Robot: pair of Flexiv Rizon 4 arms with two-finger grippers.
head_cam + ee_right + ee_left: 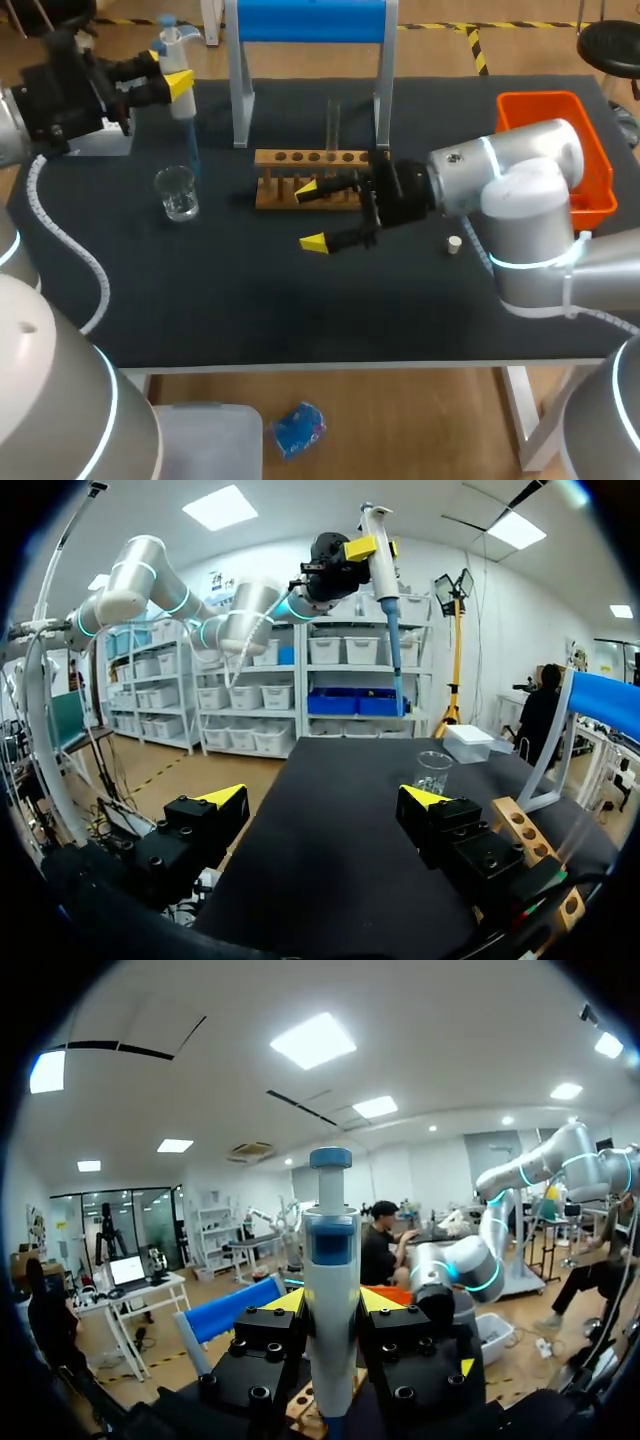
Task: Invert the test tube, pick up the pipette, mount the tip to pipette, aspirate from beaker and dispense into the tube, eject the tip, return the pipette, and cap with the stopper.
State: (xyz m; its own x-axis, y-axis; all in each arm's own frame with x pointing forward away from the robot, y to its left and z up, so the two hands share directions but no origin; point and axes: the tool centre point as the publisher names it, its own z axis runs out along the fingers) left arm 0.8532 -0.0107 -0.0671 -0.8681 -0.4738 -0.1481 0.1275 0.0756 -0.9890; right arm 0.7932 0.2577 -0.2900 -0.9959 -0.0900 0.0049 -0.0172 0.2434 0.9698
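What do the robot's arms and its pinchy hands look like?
Both arms are fat, rounded silver tubes with glowing light-blue rings at the joints: the left arm and the right arm. A white ribbed cable runs along the left one. The left gripper and right gripper are black bolted blocks, each with two fingers tipped in bright yellow wedges.

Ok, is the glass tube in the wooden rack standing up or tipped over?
Upright. In the head view the test tube stands vertically in a hole of the wooden rack, rising well above it.

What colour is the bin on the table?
The bin is orange; head view shows it best.
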